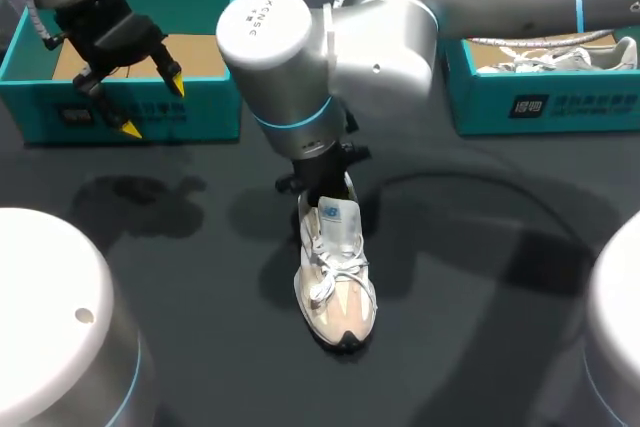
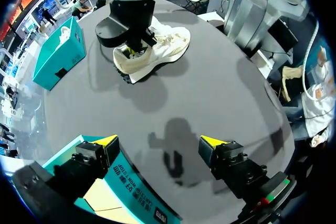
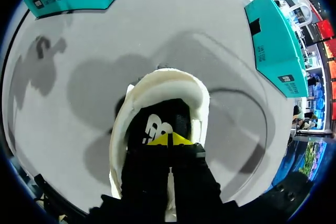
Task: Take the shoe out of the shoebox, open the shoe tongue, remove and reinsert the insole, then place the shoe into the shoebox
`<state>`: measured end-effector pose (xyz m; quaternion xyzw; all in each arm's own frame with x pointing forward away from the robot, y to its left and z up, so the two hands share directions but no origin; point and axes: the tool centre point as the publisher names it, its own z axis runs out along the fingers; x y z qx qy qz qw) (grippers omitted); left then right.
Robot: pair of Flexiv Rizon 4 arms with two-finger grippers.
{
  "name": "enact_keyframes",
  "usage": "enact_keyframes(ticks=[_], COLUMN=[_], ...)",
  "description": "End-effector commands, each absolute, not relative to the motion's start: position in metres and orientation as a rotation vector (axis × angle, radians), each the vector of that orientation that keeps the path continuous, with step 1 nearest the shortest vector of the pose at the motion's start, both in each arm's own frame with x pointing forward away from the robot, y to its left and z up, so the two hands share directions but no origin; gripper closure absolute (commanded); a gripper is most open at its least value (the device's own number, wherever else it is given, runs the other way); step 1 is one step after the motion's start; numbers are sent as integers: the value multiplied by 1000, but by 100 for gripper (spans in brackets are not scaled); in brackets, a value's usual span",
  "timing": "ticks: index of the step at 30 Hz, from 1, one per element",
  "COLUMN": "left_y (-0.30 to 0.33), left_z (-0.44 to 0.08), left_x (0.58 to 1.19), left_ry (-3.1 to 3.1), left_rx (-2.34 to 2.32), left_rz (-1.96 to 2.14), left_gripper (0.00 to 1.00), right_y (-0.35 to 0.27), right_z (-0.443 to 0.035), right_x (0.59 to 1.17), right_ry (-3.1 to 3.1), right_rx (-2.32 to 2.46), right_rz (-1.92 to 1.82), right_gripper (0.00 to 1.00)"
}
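Observation:
A cream sneaker (image 1: 337,282) lies on the dark table, toe toward me, tongue raised. My right gripper (image 1: 325,190) comes straight down into its heel opening. In the right wrist view that gripper (image 3: 169,140) is shut, its yellow tips together inside the shoe (image 3: 157,85), right on the dark insole (image 3: 157,124); whether they pinch it is hidden. My left gripper (image 1: 152,105) hangs open over the front wall of the left teal shoebox (image 1: 200,112), nothing between its fingers. The left wrist view shows that gripper (image 2: 160,141) wide open, with the shoe (image 2: 163,45) far ahead.
A second teal shoebox (image 1: 560,107) at the back right holds another pale sneaker (image 1: 560,57). The right arm's big elbow joint (image 1: 270,32) hangs over the table's middle, above the shoe. Bare dark table surrounds the shoe.

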<state>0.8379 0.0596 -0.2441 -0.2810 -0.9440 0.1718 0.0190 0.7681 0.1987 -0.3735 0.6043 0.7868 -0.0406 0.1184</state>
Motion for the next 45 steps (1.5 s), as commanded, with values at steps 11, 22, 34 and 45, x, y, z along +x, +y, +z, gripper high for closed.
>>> enact_keyframes(ticks=[11,22,34,45], left_y=[60,60,60,60], left_z=[-244,-244,-244,-244], left_x=[838,838,838,838], left_ry=[-2930,-2930,-2930,-2930], left_rx=[-873,-873,-873,-873], left_rz=[529,529,529,529], left_gripper=[0,0,0,0], right_y=[202,179,191,178], right_z=[-362,-389,-398,-372], right_x=[762,758,755,748], right_ry=[2181,2138,2251,2106], right_rx=[1716,1745,1773,1893], right_rz=[-404,-650,-423,-309], right_gripper=[100,100,100,100])
